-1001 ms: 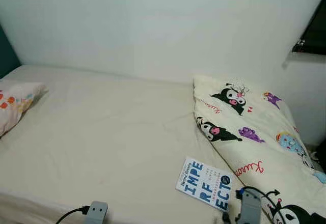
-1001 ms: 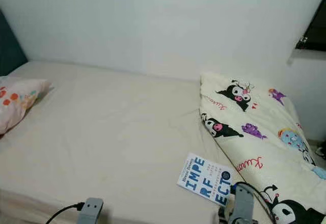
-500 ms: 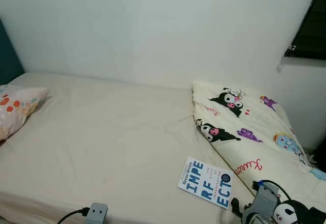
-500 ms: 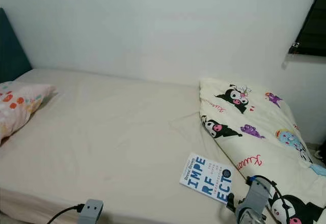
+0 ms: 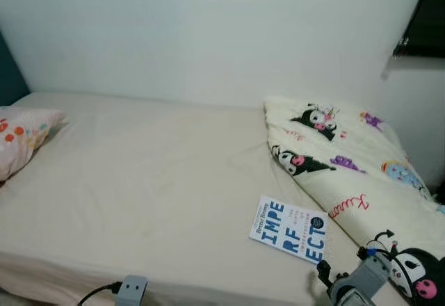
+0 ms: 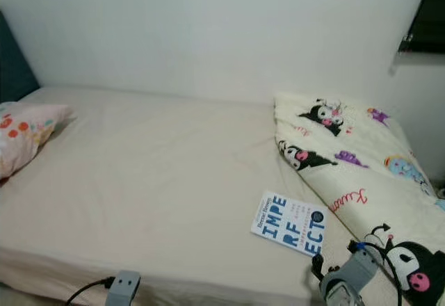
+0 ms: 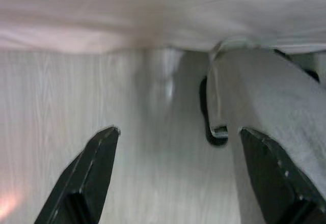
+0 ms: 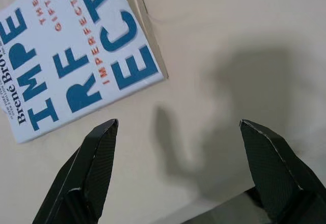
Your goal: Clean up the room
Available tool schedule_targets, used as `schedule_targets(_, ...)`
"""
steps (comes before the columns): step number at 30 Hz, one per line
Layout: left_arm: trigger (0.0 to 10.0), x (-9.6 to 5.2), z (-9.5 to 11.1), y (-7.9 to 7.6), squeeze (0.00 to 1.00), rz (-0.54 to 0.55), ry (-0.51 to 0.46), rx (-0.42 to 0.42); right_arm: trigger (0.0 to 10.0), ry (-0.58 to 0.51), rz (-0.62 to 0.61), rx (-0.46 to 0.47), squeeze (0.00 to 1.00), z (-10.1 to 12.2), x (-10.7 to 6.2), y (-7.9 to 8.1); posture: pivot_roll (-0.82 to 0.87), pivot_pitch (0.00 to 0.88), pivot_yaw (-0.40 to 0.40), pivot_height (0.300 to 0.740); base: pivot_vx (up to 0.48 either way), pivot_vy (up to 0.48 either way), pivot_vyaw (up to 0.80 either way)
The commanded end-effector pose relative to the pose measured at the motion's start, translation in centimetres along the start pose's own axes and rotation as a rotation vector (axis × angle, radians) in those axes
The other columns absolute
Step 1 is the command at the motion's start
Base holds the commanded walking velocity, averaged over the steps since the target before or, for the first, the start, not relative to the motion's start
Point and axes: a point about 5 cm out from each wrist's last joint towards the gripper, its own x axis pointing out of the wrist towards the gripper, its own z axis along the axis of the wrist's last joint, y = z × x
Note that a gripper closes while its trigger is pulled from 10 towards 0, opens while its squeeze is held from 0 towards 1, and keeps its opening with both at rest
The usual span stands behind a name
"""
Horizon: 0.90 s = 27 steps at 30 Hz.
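A white paperback book (image 5: 290, 228) with big blue letters lies flat on the cream bed sheet (image 5: 153, 181), close to the bed's front edge and beside the folded quilt. My right gripper (image 8: 178, 127) hovers open just above the sheet, with the book (image 8: 76, 56) a little to one side of its fingers and nothing between them. The right arm's wrist (image 5: 358, 288) shows in front of the book. My left gripper (image 7: 178, 132) hangs open below the bed's edge over a pale wooden floor (image 7: 76, 96).
A cream quilt (image 5: 348, 174) with cartoon prints lies bunched on the bed's right side. A flowered pillow (image 5: 21, 139) rests at the left by a teal headboard (image 5: 8, 76). A white wall runs behind the bed. Grey cloth (image 7: 275, 112) hangs near the left gripper.
The camera has shifted, so the whole scene sits slightly differently. My right wrist has come down lower, beside the book's front corner. The book and quilt have not moved.
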Motion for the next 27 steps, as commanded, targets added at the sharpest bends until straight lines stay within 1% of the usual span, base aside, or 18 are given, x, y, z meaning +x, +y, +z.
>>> schedule_targets(1,10.0,-0.2,-1.1,0.2,0.0,-0.009,0.043,0.025,10.0,-0.029,0.037,0.046,0.0,0.6,0.2,0.8,0.02,0.0,-0.001,0.626,0.0,0.0,0.0)
schedule_targets(2,10.0,-0.2,-1.2,0.3,0.0,-0.008,0.048,0.039,10.0,-0.024,0.041,0.052,0.0,0.7,0.2,0.8,0.02,0.0,0.003,0.626,0.0,0.0,0.0)
schedule_targets(6,10.0,-0.3,-1.4,0.5,0.0,-0.006,0.051,0.05,10.0,-0.041,0.049,0.084,0.0,1.2,0.2,0.8,0.03,0.0,0.011,0.616,0.0,0.0,0.0)
schedule_targets(8,10.0,-0.3,-1.6,0.8,0.0,-0.006,0.053,0.055,10.0,-0.058,0.073,0.103,0.0,1.7,0.2,1.0,0.04,0.018,0.021,0.606,0.0,0.0,0.0)
schedule_targets(11,10.0,-0.4,-1.7,0.9,0.0,-0.006,0.055,0.057,10.0,-0.063,0.092,0.106,0.0,1.8,0.3,1.3,0.04,0.025,0.026,0.601,0.0,0.0,0.0)
schedule_targets(12,10.0,-0.4,-1.9,1.1,0.0,-0.006,0.058,0.064,10.0,-0.072,0.128,0.115,0.0,1.9,0.3,1.8,0.05,0.039,0.035,0.596,0.0,0.0,0.0)
schedule_targets(13,10.0,-0.4,-1.9,1.1,0.0,-0.006,0.058,0.064,10.0,-0.072,0.128,0.115,0.0,1.9,0.3,1.8,0.05,0.039,0.035,0.596,0.0,0.0,0.0)
schedule_targets(14,10.0,-0.5,-2.2,1.3,0.0,-0.006,0.064,0.072,10.0,-0.08,0.166,0.127,0.0,1.9,0.3,2.3,0.06,0.055,0.042,0.596,0.0,0.0,0.0)
schedule_targets(15,10.0,-0.5,-2.2,1.3,0.0,-0.006,0.064,0.072,10.0,-0.08,0.166,0.127,0.0,1.9,0.3,2.3,0.06,0.055,0.042,0.596,0.0,0.0,0.0)
schedule_targets(16,10.0,-0.6,-2.3,1.4,0.0,-0.007,0.068,0.078,10.0,-0.085,0.19,0.135,0.0,2.0,0.3,2.7,0.06,0.055,0.042,0.596,0.0,0.0,0.0)
schedule_targets(18,10.0,-0.8,-2.8,1.7,0.0,-0.009,0.076,0.095,10.0,-0.075,0.227,0.148,0.0,1.9,0.4,3.5,0.07,0.087,0.057,0.596,0.0,0.0,0.0)
schedule_targets(19,10.0,-0.9,-3.2,1.9,0.0,-0.011,0.081,0.106,10.0,-0.08,0.237,0.165,0.0,2.0,0.4,3.7,0.09,0.11,0.064,0.596,0.0,0.0,0.0)
schedule_targets(20,10.0,-1.0,-3.4,2.0,0.0,-0.012,0.084,0.114,10.0,-0.084,0.243,0.178,0.0,2.1,0.4,3.8,0.09,0.11,0.064,0.596,0.0,0.0,0.0)
schedule_targets(21,10.0,-1.1,-3.7,2.3,0.0,-0.012,0.088,0.126,10.0,-0.094,0.243,0.19,0.0,2.3,0.4,3.8,0.11,0.134,0.069,0.596,0.0,0.0,0.0)
schedule_targets(23,10.0,-1.2,-3.9,2.4,0.0,-0.013,0.09,0.134,10.0,-0.101,0.243,0.197,0.0,2.5,0.4,3.7,0.12,0.141,0.071,0.596,0.0,0.0,0.0)
schedule_targets(24,10.0,-1.3,-4.2,2.7,0.0,-0.012,0.089,0.137,10.0,-0.119,0.261,0.223,0.0,2.9,0.4,3.7,0.13,0.163,0.078,0.596,0.0,0.0,0.0)
schedule_targets(26,10.0,-1.3,-4.2,2.7,0.0,-0.012,0.089,0.137,10.0,-0.119,0.261,0.223,0.0,2.9,0.4,3.7,0.13,0.163,0.078,0.596,0.0,0.0,0.0)
schedule_targets(27,10.0,-1.8,-5.1,3.6,0.0,-0.006,0.083,0.135,10.0,-0.177,0.321,0.271,0.0,4.4,0.4,4.3,0.18,0.236,0.106,0.596,0.0,0.0,0.0)
